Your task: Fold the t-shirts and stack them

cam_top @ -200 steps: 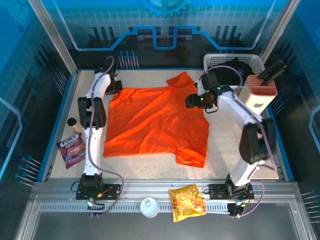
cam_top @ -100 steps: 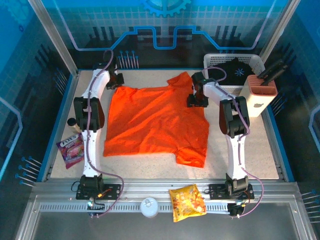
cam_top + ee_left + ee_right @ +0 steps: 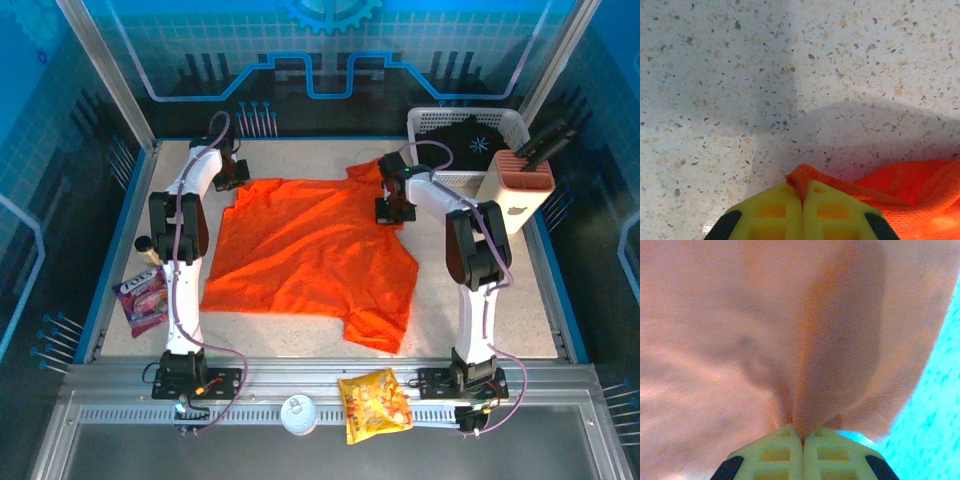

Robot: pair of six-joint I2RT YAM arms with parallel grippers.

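Robot lab test cell.
At 12 o'clock blue circuit-print panels (image 3: 330, 60); at 6 an aluminium rail (image 3: 300, 372); speckled table (image 3: 530, 300) between.

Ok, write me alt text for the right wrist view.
The right gripper, its two yellow fingers shut together at the bottom edge, pinches a fold of the orange t-shirt, which fans up and outward from the pinch. A strip of speckled table, tinted turquoise, shows at the lower right.

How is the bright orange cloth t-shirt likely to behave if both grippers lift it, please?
Probably floppy: the bright orange cloth t-shirt puckers where the right gripper pinches it. Likely light: the left gripper holds a thin edge. It would probably sag between them.
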